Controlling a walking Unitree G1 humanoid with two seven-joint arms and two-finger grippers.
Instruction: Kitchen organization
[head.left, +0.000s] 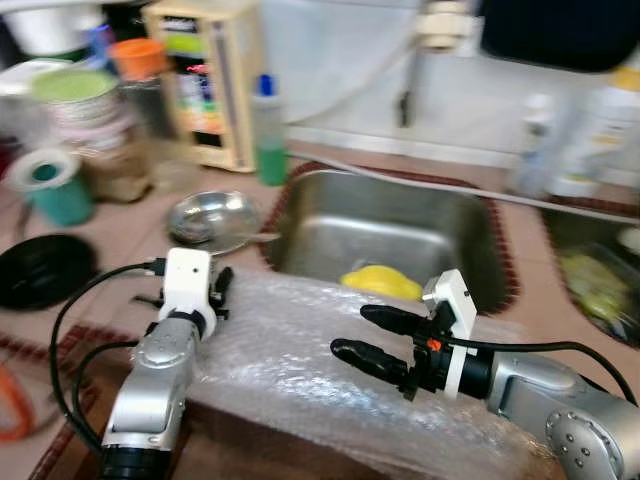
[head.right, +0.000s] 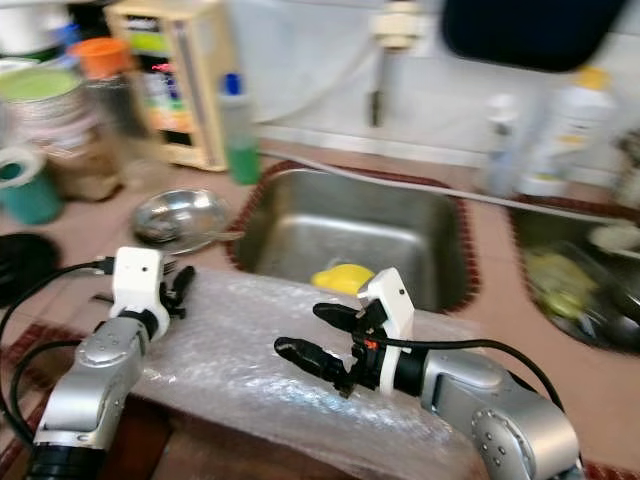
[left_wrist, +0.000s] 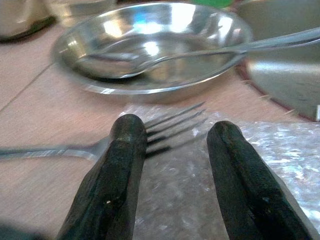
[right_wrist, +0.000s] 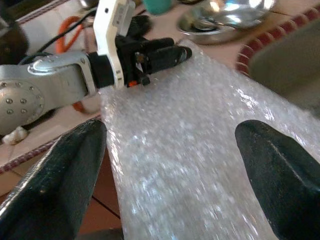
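**Two grippers over a bubble wrap sheet at the sink edge**

Nearest to the robot lay a sheet of bubble wrap (head.left: 300, 370) on the pink counter (head.left: 120, 240). Its long axis ran from left to right, along the near edge of the sink (head.left: 400, 235), and its far right part seemed to reach over the sink rim.

The right gripper (head.left: 368, 338) was above the middle of the sheet and pointed to the left. Its two black fingers were spread wide apart and held nothing. I could not tell if they touched the sheet.

The left gripper (head.left: 222, 290) was at the left far corner of the sheet and pointed away from the robot. Its fingers (left_wrist: 117, 175) stood apart with nothing between them. Just beyond the tips a fork (left_wrist: 100, 142) lay on the counter, its tines resting on the edge of the wrap and pointing right.

Farther away stood a steel bowl (head.left: 212, 218) with a spoon (left_wrist: 200, 52) in it, the handle pointing right toward the sink.

In the sink lay a yellow thing (head.left: 382, 282). At the far left stood jars and a green bottle (head.left: 268, 130).
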